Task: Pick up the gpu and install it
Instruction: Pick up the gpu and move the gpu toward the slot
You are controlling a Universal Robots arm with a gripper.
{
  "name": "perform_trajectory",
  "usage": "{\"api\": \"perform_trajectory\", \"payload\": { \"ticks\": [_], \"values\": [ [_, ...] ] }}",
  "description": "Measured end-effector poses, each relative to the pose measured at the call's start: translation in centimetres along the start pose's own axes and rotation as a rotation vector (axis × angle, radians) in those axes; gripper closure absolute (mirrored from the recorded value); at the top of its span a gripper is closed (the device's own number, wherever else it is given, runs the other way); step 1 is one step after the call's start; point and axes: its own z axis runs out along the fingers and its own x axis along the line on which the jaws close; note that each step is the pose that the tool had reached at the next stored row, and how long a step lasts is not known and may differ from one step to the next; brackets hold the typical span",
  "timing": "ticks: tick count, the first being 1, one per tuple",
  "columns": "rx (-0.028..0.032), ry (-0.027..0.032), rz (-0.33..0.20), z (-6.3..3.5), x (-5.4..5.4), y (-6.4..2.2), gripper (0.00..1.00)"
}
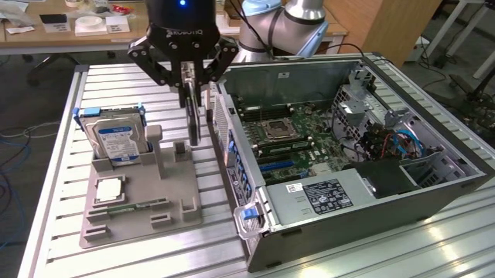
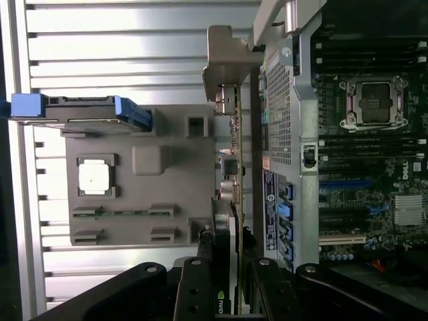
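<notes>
At the exterior view's left we see the grey fixture (image 1: 131, 229) carrying a hard drive (image 1: 116, 136) and a processor chip (image 1: 108, 188). Moving right, the claw (image 1: 195, 81) hangs over the fixture's right edge, its fingers clamped on the gpu (image 1: 193, 119). The card sits directly below the claw, long axis vertical and edge-on to us. Its lower end is well above the fixture, and it is clear of its holder. Just beside it to the right stands the open computer case (image 1: 371, 220). We judge that the relation that matters is sideways: the motherboard (image 1: 298, 136) lies right of the hanging card.
</notes>
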Motion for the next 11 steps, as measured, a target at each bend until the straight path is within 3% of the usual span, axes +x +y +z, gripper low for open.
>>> {"api": "perform_trajectory", "payload": {
  "ticks": [5,11],
  "values": [
    [-0.0030,0.0002,0.000,-0.04,-1.2,0.06,0.73],
    [-0.0115,0.0006,0.000,-0.02,-2.8,0.13,0.73]
  ]
}}
